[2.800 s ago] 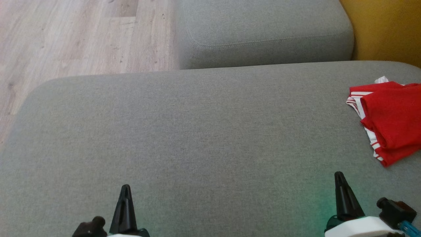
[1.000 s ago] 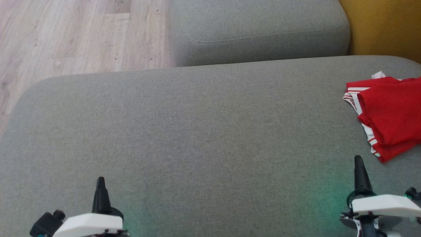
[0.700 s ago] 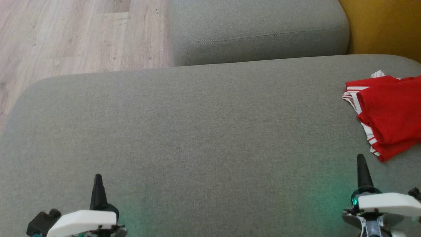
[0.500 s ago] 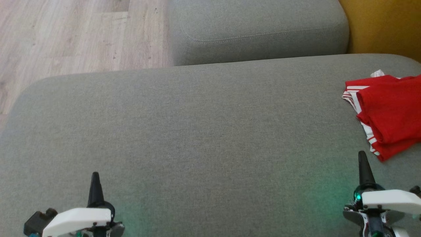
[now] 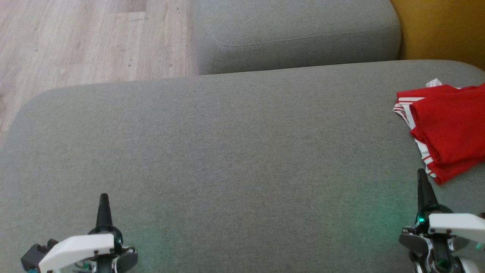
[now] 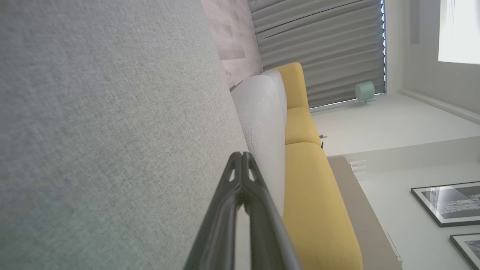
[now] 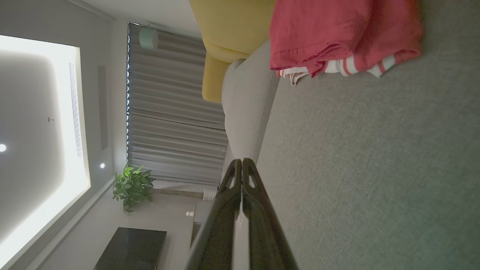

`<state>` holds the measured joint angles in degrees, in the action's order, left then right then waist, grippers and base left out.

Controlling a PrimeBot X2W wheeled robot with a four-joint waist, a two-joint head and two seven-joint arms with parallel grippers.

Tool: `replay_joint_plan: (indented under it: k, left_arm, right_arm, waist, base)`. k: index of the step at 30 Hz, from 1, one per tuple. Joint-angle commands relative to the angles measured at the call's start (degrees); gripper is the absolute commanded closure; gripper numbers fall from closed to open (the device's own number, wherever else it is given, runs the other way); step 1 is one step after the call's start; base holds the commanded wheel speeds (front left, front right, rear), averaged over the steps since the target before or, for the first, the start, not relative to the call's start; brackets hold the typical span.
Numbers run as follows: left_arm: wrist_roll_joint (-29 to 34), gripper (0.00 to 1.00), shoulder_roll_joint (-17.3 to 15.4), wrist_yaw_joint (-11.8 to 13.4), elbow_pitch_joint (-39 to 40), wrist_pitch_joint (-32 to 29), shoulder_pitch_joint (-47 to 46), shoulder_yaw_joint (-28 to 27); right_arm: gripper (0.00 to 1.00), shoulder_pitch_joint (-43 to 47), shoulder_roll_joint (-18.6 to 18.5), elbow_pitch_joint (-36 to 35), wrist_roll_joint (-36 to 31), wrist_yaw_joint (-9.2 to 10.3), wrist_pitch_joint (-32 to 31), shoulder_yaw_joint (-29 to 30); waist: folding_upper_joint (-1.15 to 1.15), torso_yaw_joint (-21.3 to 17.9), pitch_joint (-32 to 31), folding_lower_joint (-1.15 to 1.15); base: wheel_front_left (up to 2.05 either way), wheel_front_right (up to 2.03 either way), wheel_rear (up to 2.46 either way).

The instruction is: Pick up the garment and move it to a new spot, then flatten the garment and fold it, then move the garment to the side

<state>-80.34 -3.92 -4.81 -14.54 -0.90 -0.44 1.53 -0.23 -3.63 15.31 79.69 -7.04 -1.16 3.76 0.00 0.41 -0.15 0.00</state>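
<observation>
The folded red garment with white-striped trim (image 5: pixel 447 129) lies at the right edge of the wide grey fabric sofa cushion (image 5: pixel 227 151), just beyond the right gripper (image 5: pixel 422 178), which, like the left gripper (image 5: pixel 103 201), is pinched together and empty.

Sofa cushion (image 5: pixel 227 144): grey woven cloth, matt, slightly rough. Garment (image 5: pixel 447 129): soft red cloth, white-striped trim. Floor (image 5: pixel 75 41): pale wood-grain planks.
</observation>
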Motion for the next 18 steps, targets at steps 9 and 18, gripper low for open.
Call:
replay_joint_plan:
  k: [9,18]
  left_arm:
    - [-7.16,1.0,-0.76,-1.54,1.08,-1.87,-4.35,-3.85]
    - [-12.4,1.0,-0.71,-2.43,0.71,-3.28,-5.29,-5.26]
  right_arm:
    - [1.0,-4.57,-0.63,-1.59,7.31,-0.41,-2.17,0.06]
    - [1.0,-5.53,-0.55,-1.43,12.52,-0.44,-3.54,0.79]
  waist:
    - [0.0,-0.2,0.16,0.0]
    - [0.0,-0.36,0.29,0.0]
  base:
    - [0.0,0.0,0.0]
    - [0.0,0.0,0.0]
